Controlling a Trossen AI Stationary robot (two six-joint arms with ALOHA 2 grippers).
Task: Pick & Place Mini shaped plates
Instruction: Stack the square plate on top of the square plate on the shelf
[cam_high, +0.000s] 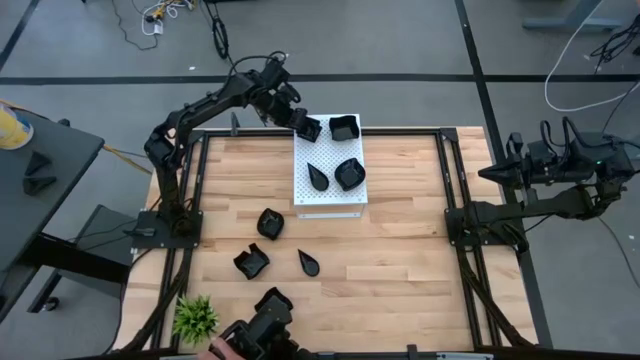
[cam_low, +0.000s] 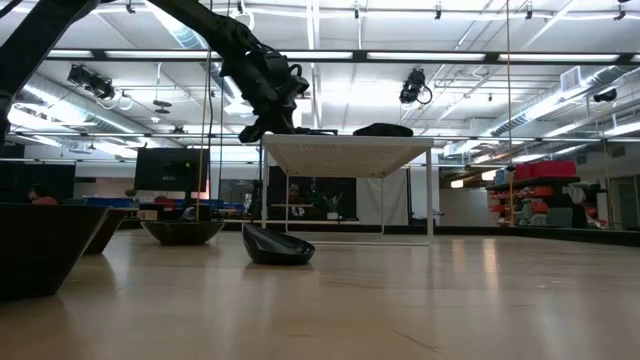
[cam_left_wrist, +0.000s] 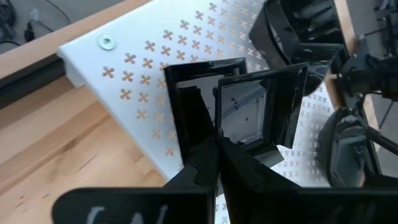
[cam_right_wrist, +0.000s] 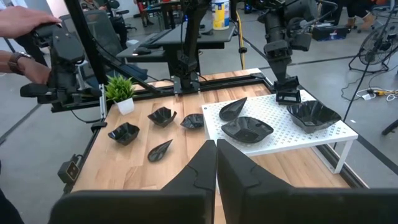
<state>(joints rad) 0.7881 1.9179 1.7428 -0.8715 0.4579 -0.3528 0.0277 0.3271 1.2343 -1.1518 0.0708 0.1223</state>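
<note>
A small glossy black square plate (cam_left_wrist: 249, 106) is over the far left corner of the white perforated board (cam_high: 330, 195), with my left gripper (cam_left_wrist: 217, 152) shut on it. Three more black plates lie on the board: a square-ish one (cam_high: 344, 127), a teardrop (cam_high: 318, 176) and a rounded one (cam_high: 350, 174). Several others rest on the wooden table near the board, among them a rounded one (cam_high: 270, 223) and a teardrop (cam_high: 309, 264). My right gripper (cam_right_wrist: 216, 152) waits shut and empty at the table's right edge. My left gripper pinches the square plate's near wall (cam_left_wrist: 219, 134) between its two fingers. The fingers slant down from the table's far left. The plate is tilted, its hollow facing the wrist. I cannot tell whether its lower edge (cam_right_wrist: 288, 98) touches the board.
The board stands raised on legs (cam_low: 430, 190) above the table. A small green plant (cam_high: 195, 318) stands at the near left corner. A person's hands (cam_right_wrist: 25, 37) hold a device beyond the table's near left side. Bare wood lies at the table's right half (cam_high: 410, 250).
</note>
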